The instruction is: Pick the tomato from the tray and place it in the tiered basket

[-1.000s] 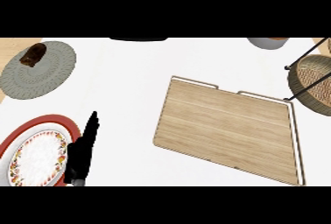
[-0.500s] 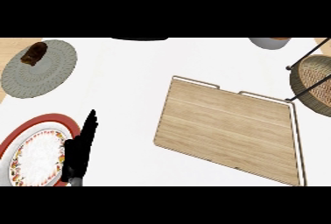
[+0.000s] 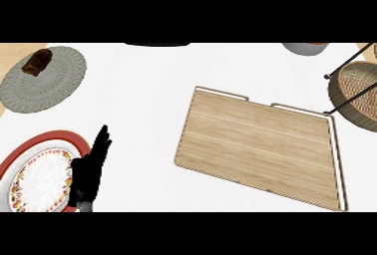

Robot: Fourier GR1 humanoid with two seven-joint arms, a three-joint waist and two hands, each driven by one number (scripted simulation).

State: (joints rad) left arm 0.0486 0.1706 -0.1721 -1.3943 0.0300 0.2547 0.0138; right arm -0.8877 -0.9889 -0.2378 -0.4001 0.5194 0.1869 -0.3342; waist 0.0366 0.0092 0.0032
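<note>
Wooden tray (image 3: pixel 258 152) lies on the white surface (image 3: pixel 154 99), its long axis running from 10 to 4 o'clock; no tomato shows on it. At 2 o'clock from it stands the woven basket (image 3: pixel 353 94), cut by the edge. At 9 o'clock the left hand (image 3: pixel 90 172) rests, fingers (image 3: pixel 101 142) straight, pointing to 12, over a red-rimmed plate (image 3: pixel 44 174). At 10 o'clock is a grey plate (image 3: pixel 44 79) with brown food (image 3: pixel 37 61).

No text, label, brand, number or sign can be read on anything in view.
</note>
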